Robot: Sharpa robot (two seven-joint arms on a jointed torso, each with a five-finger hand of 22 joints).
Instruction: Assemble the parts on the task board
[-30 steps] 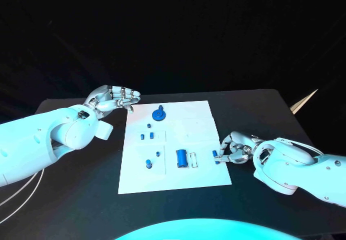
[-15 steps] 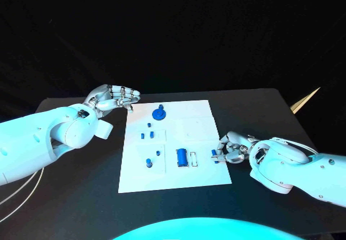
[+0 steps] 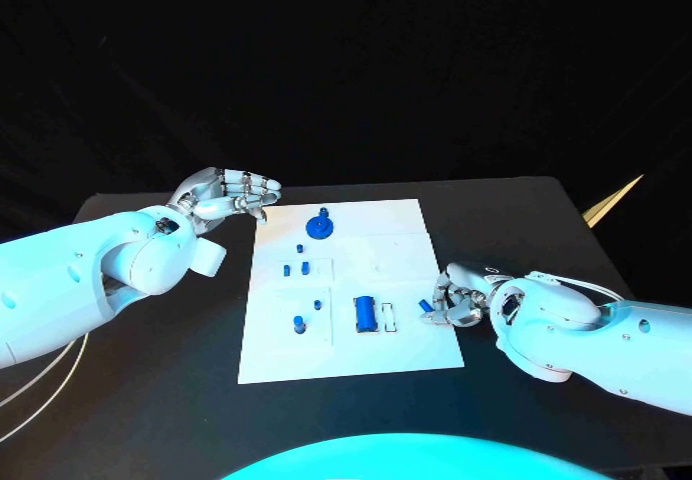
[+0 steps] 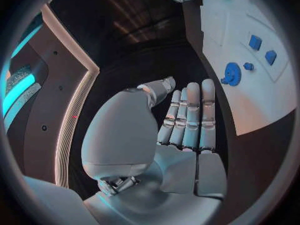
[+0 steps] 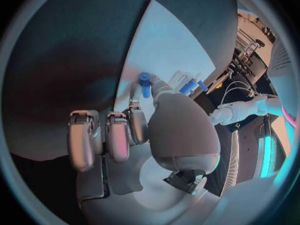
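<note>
Presently the right hand (image 3: 459, 300) sits at the right edge of the task board (image 3: 397, 250), fingertips pinching a small blue peg (image 3: 427, 305) just above the board surface. In the right wrist view the same peg (image 5: 145, 83) stands out past the thumb and one fingertip, tilted, with the other fingers (image 5: 119, 135) curled in beside the palm. Just inboard of that hand lies the large blue cylinder (image 3: 365, 314) in its slot, and beyond it a short blue pin (image 3: 299, 324).

Left hand (image 3: 227, 196) is off the far left corner of the board, holding nothing, fingers curled loosely. In the left wrist view its fingers (image 4: 190, 115) lie straight and pressed side by side, thumb alongside. Nearest to it on the board is the blue gear (image 3: 319, 229); two small blue blocks (image 3: 296, 270) lie further down the board.
</note>
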